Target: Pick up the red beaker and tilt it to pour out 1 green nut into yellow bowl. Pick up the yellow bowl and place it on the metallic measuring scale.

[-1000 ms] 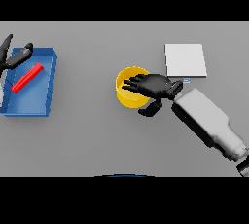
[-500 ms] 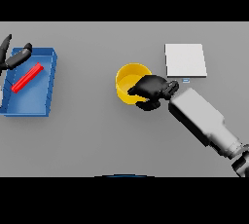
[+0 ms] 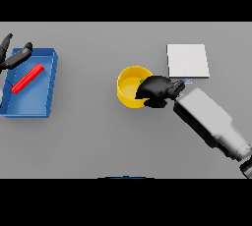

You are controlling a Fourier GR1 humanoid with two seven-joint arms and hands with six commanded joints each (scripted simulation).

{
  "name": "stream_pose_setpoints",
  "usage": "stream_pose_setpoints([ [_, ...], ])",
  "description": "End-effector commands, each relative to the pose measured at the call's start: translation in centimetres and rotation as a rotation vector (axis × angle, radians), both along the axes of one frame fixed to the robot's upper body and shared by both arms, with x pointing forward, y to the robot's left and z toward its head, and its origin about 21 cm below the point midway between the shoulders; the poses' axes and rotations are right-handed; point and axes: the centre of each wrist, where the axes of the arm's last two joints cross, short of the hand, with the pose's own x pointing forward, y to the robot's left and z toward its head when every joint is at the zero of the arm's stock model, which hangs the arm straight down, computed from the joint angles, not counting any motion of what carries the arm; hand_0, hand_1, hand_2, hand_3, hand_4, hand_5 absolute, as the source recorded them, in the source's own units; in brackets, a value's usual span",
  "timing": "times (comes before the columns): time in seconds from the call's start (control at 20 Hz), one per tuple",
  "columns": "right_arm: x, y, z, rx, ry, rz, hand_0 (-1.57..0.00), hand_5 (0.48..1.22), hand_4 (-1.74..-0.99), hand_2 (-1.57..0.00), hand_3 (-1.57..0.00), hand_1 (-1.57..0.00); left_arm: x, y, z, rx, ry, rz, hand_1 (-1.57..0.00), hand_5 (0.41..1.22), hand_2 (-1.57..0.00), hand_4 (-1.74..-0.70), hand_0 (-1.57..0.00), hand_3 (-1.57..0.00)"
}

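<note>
Right hand has gone from fingers spread over the round yellow bowl a second ago to fingers curled tight on the bowl's right rim now. Reads as a closed pinch on the rim, thumb side hidden, so I can't confirm how much wall it has actually caught.

Bowl hasn't shifted between frames: same spot mid-table, sitting on the grey table, not lifted. A small green speck shows inside near the hand, probably the green nut, but too small to be sure.

So pour step looks done, grasp just closed, lift comes next. Flat square metallic measuring scale is up and to the right of the bowl, near but not touching. Short carry.

The red beaker lies on its side in the blue rectangular tray at far left. Left hand idle at the tray's upper-left corner, fingers relaxed, holding nothing.

Risk: one-sided rim grip may tip the bowl on lift.
</note>
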Motion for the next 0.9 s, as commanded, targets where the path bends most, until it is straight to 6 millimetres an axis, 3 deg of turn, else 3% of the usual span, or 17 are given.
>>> stream_pose_setpoints([
  [0.0,0.0,0.0,0.1,0.001,-0.006,0.004,-1.49,1.203,-1.714,-1.36,-1.2,-1.49,0.2,-0.4,0.1,-0.007,-0.004,-0.006,0.0,0.704,0.0,-0.79,0.0,0.0],
  [0.3,0.4,-0.5,3.7,0.006,-0.039,-0.029,-1.55,1.216,-1.734,-1.48,-1.16,-1.55,0.0,-0.2,0.3,0.015,-0.005,-0.001,0.0,0.705,0.0,-0.77,0.0,0.0],
  [0.4,0.3,-1.3,5.0,0.001,-0.058,-0.05,-1.56,1.218,-1.736,-1.45,-1.2,-1.56,0.2,-0.2,0.3,-0.006,0.002,0.0,0.0,0.702,0.0,-0.78,0.0,0.0],
  [0.6,-0.5,-1.2,5.8,-0.006,-0.106,-0.078,-1.57,1.219,-1.739,-1.49,-1.18,-1.57,0.2,0.1,0.7,-0.03,-0.019,-0.008,0.0,0.702,0.0,-0.8,0.0,0.0],
  [0.85,0.3,-3.5,7.5,-0.004,-0.171,-0.171,-1.54,1.22,-1.74,-1.49,-1.18,-1.57,0.0,-0.1,0.4,-0.044,-0.003,0.004,0.0,0.717,0.0,-0.82,0.0,0.0],
])
